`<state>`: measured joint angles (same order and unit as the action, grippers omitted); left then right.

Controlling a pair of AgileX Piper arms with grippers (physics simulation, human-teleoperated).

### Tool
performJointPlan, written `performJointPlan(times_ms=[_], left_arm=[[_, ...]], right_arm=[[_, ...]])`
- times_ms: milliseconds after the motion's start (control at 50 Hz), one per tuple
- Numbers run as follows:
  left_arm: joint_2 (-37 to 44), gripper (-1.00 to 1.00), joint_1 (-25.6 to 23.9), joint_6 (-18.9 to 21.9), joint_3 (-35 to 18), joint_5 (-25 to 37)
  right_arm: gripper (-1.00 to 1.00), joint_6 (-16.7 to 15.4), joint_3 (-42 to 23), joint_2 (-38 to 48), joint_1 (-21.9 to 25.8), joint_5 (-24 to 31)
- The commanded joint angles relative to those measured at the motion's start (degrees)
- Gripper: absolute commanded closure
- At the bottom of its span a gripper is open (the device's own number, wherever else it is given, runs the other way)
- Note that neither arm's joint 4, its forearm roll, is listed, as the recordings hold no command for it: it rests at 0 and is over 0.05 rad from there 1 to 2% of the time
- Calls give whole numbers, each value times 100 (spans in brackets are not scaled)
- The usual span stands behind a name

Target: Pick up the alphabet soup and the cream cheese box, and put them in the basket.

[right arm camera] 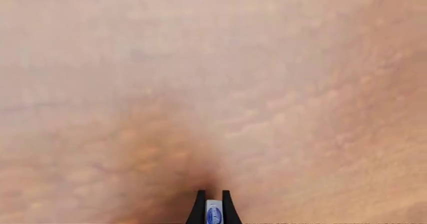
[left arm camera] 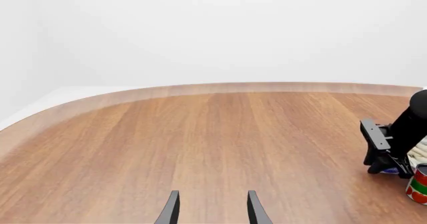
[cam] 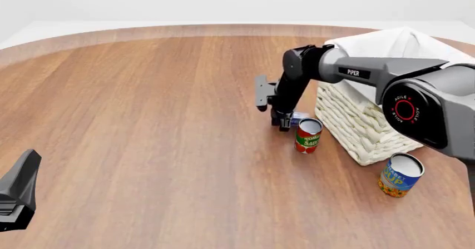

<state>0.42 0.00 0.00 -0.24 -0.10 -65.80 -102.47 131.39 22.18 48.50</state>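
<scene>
The cream cheese box (right arm camera: 213,214) shows as a thin blue and white edge between the fingers of my right gripper (right arm camera: 213,204), which is shut on it. In the front view that gripper (cam: 286,122) points down at the table, with a bit of the blue box (cam: 300,116) beside it, just left of the basket (cam: 356,124). The alphabet soup (cam: 401,175) stands upright off the basket's near corner, well apart from both grippers. My left gripper (left arm camera: 212,199) is open and holds nothing, low over bare wood at the near left (cam: 21,190).
A red and green tomato sauce can (cam: 308,135) stands upright right next to the right gripper, between it and the basket's wall. The wooden table's curved far edge (left arm camera: 200,89) runs across the left wrist view.
</scene>
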Motion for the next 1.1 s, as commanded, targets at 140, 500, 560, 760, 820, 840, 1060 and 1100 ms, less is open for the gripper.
performJointPlan(times_ms=[140,500,560,760,820,840,1060,1100], left_arm=[[0,-100,0,0,0,0],[0,-100,0,0,0,0],[0,-100,0,0,0,0],[0,-100,0,0,0,0],[0,-100,0,0,0,0],[0,-100,0,0,0,0],[0,-100,0,0,0,0],[0,-100,0,0,0,0]], right_arm=[[100,-92,-287,-16,-63,-3],[100,-205,-177,-415,55,-120],[100,-164,-149,-507,77,-151],[100,170,269,-870,299,-484],[100,382,164,-952,342,-561],[100,453,203,-1025,397,-597],[100,852,621,-1499,616,-961],[100,970,622,-1517,616,-999]])
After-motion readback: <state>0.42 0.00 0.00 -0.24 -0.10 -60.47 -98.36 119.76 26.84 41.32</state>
